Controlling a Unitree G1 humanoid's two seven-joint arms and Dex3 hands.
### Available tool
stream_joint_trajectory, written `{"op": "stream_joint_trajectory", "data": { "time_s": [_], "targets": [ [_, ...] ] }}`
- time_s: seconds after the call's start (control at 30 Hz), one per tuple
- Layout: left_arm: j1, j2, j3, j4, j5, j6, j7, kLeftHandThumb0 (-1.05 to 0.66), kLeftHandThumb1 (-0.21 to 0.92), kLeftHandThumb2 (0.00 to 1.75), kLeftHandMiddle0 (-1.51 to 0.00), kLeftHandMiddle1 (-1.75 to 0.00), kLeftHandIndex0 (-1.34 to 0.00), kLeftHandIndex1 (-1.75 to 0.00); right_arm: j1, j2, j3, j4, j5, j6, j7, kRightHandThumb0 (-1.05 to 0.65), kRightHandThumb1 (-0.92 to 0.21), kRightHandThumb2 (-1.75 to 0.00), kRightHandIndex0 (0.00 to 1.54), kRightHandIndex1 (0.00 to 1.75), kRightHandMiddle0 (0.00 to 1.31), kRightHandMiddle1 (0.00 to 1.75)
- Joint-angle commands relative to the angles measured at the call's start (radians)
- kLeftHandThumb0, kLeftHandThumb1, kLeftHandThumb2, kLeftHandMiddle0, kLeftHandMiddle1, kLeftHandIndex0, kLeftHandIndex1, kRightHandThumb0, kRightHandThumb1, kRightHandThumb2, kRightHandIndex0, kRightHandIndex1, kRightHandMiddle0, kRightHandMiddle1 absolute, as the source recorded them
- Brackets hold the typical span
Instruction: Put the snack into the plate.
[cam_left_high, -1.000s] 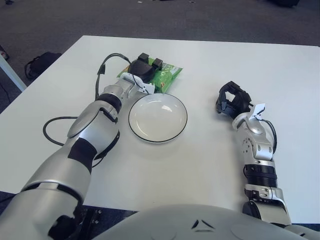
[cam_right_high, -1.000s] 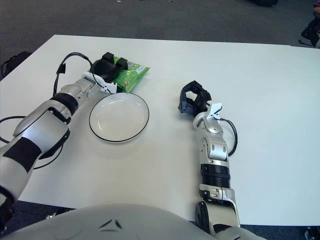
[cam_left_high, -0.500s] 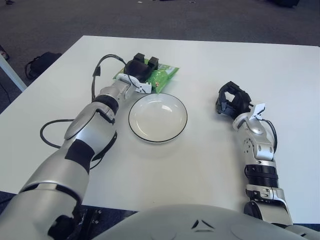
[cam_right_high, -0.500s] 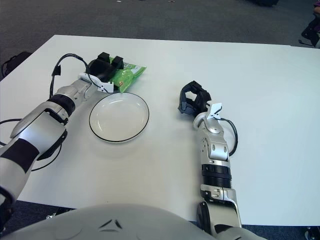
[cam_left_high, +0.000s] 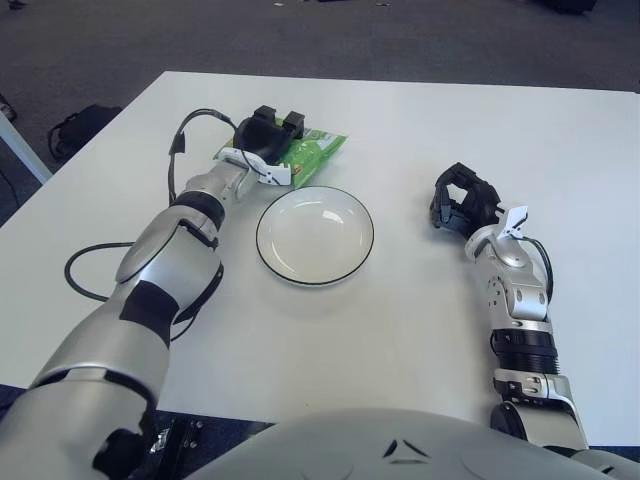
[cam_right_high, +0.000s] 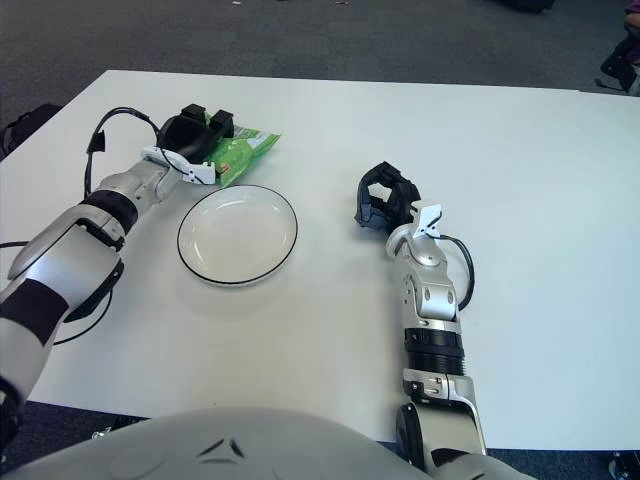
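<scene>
A green snack bag (cam_left_high: 316, 150) lies on the white table just behind the empty white plate (cam_left_high: 314, 234) with a dark rim. My left hand (cam_left_high: 264, 132) is on the bag's left end, fingers curled over it, and hides that part of the bag. The bag's right end sticks out towards the plate's far rim. My right hand (cam_left_high: 460, 200) rests on the table to the right of the plate, fingers curled and holding nothing.
A black cable (cam_left_high: 88, 268) loops on the table beside my left arm. The table's left edge (cam_left_high: 60, 175) is close to the arm, with a dark bag (cam_left_high: 80, 125) on the floor beyond it.
My left hand has moved to the left and slightly back, and the snack bag has shifted left with it. The right hand and the plate have not moved.
</scene>
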Motion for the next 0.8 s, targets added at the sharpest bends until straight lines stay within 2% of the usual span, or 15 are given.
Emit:
{"op": "stream_joint_trajectory", "data": {
  "time_s": [0.0,0.13,0.33,0.53,0.77],
  "targets": [
    [0.0,0.055,0.027,-0.018,-0.023,-0.052,0.031,0.0,0.16,1.4,-0.83,-1.44,-0.54,-1.75,0.056,0.008,0.011,0.063,0.008,0.082,0.004,-0.45,-0.41,-1.2,1.17,1.75,0.54,1.75],
    [0.003,0.102,0.072,-0.05,-0.057,-0.133,0.075,0.0,0.15,1.43,-0.83,-1.48,-0.54,-1.75,0.053,0.002,0.013,0.067,0.005,0.082,0.008,-0.45,-0.41,-1.19,1.16,1.75,0.54,1.75],
    [0.021,0.143,0.136,-0.093,-0.107,-0.201,0.112,0.0,0.11,1.5,-0.84,-1.55,-0.55,-1.75,0.047,-0.01,0.015,0.078,0.005,0.083,0.02,-0.45,-0.42,-1.19,1.16,1.75,0.54,1.75],
    [0.051,0.173,0.195,-0.183,-0.152,-0.213,0.083,0.0,0.09,1.53,-0.83,-1.61,-0.55,-1.75,0.043,-0.02,0.015,0.095,0.009,0.075,0.037,-0.45,-0.42,-1.19,1.16,1.75,0.54,1.75],
    [0.071,0.212,0.232,-0.326,-0.125,-0.194,0.16,0.0,0.06,1.59,-0.82,-1.67,-0.57,-1.75,0.036,-0.034,0.021,0.113,0.0,0.069,0.054,-0.45,-0.41,-1.2,1.18,1.75,0.54,1.75]
  ]
}}
